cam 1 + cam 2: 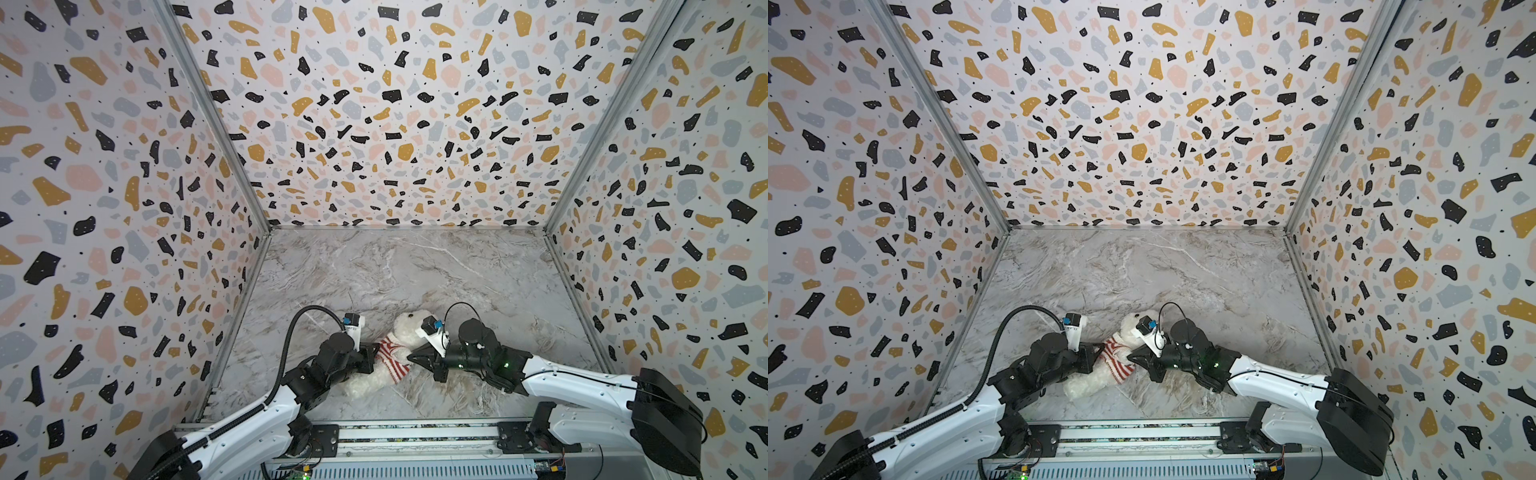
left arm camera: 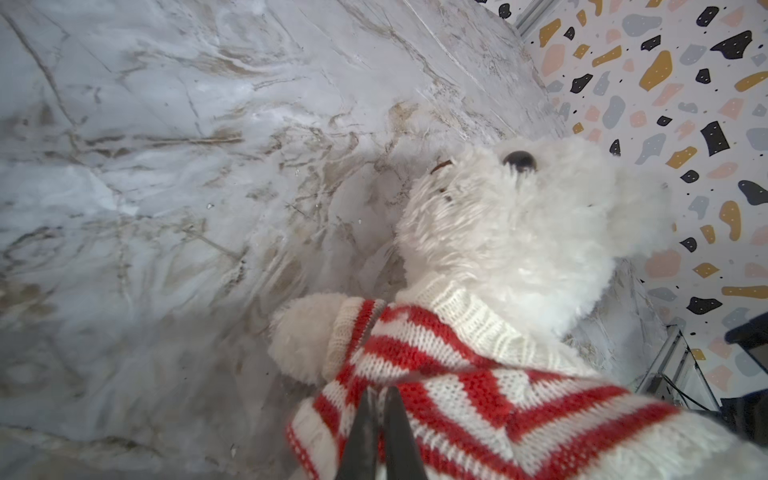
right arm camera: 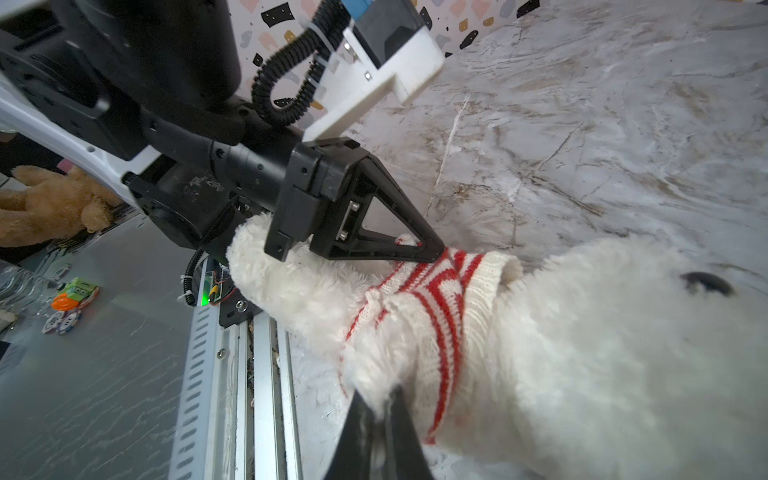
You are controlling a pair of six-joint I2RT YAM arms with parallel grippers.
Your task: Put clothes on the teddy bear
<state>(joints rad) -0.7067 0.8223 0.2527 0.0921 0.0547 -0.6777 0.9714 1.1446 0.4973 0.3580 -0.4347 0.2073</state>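
**Bright, Even Light; Soft Close-ups**

Flat white light fills both top views, leaving only faint shadows under the arms [image 1: 582,386] on the table [image 1: 415,270]. The wide lens bends the walls [image 1: 104,166] outward at the edges. In the wrist views the sweater [image 2: 457,374] knit is crisp, while the teddy bear [image 3: 602,353] fur and the fingers [image 2: 361,440] nearest the lens blur.

We see a robotics lab test cell.
Terrazzo-print wall panels [image 1: 374,104] box in a grey marble-print table [image 1: 415,266]; a white-and-black left arm [image 1: 249,419] and right arm [image 1: 582,382] are mounted on a slotted aluminium rail [image 1: 415,432] beside a small exposed circuit board [image 1: 304,475].
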